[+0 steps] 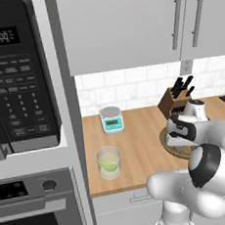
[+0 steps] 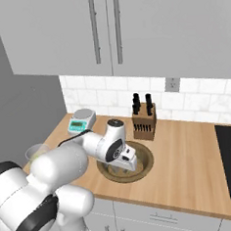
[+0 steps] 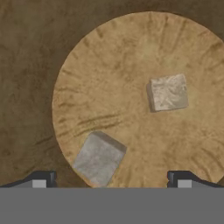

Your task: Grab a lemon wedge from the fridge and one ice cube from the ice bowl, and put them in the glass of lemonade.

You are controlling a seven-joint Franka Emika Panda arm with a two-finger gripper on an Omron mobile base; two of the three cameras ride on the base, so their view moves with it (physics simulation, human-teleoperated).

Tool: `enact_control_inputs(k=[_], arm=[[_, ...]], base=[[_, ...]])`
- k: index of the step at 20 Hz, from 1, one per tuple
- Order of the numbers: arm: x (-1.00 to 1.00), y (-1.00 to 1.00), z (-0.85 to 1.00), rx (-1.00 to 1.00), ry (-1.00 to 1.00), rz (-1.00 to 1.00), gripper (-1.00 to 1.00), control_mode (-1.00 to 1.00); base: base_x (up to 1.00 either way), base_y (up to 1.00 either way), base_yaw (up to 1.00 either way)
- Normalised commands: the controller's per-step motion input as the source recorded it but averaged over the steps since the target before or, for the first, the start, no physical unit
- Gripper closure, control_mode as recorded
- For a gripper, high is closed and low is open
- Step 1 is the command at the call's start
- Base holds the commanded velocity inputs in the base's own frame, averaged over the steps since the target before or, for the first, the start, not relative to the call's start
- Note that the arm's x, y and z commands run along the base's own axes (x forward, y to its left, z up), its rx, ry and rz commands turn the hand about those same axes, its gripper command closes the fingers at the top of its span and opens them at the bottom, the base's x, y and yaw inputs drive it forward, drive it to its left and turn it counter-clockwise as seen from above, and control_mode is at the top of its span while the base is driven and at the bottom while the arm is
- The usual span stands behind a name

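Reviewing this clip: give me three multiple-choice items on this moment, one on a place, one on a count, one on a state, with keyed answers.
1. Where is the gripper?
A. over the ice bowl
B. at the glass of lemonade
C. at the knife block

2. How many ice cubes lie in the bowl in the hand view?
A. none
B. two
C. five

3. How do the jaws stand?
A. shut on a cube
B. shut on nothing
C. open

Answers:
1 A, the hand hangs above the brown bowl in the right base view.
2 B, one cube near the fingertips, another farther off.
3 C, the fingertips stand wide apart, nothing between them.
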Motion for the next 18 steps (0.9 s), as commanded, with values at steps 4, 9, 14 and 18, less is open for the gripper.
enact_control_inputs(k=[4, 9, 14, 18], arm=[[0.00, -0.03, 0.00, 0.00, 0.00, 0.00, -1.00, -1.00], [0.01, -0.01, -0.15, 0.00, 0.00, 0.00, -1.00, -1.00], [0.03, 0.00, -0.29, 0.00, 0.00, 0.00, -1.00, -1.00], [0.00, 0.00, -0.07, 0.00, 0.00, 0.00, -1.00, -1.00]], base=[[0.00, 0.00, 0.00], [0.00, 0.00, 0.00], [0.00, 0.00, 0.00], [0.00, 0.00, 0.00]])
